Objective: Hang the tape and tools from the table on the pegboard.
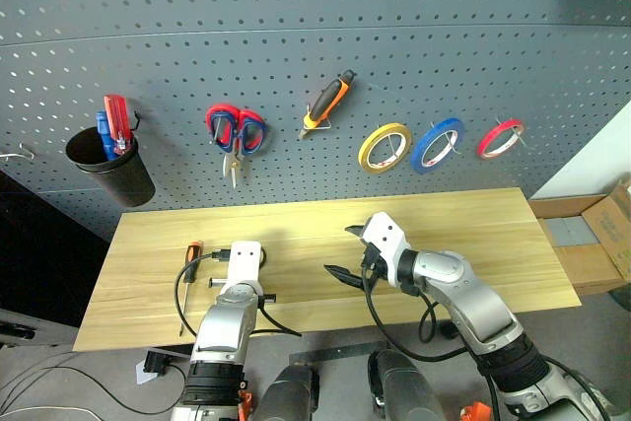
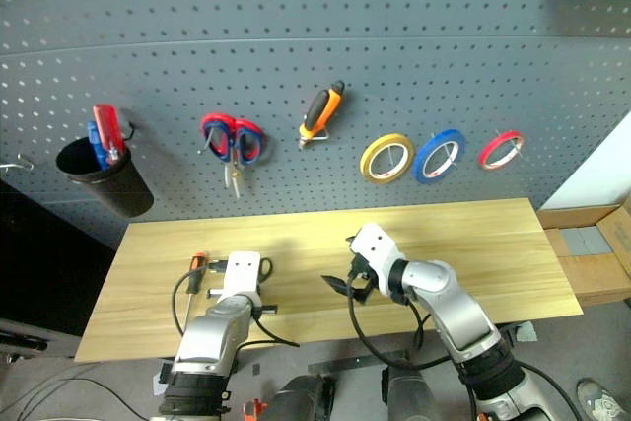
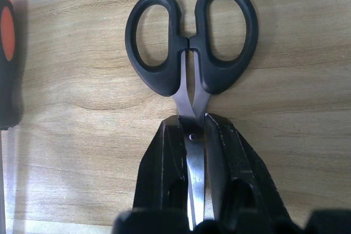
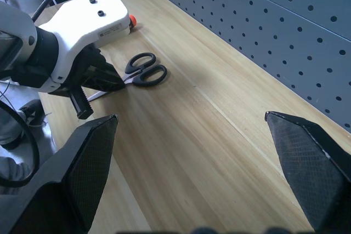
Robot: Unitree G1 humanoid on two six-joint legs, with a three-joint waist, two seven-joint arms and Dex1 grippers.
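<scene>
Small black-handled scissors lie flat on the light wooden table, and my left gripper is shut on their blades just below the pivot. The orange-and-black screwdriver lies on the table beside that gripper. My right gripper hovers open over the middle of the table with nothing between its fingers. On the dark grey pegboard hang the orange-and-black utility knife and the yellow tape.
A black cup with red and blue items, red-and-blue-handled scissors, a blue ring and a red ring also hang on the board. A cardboard box stands past the table's right end.
</scene>
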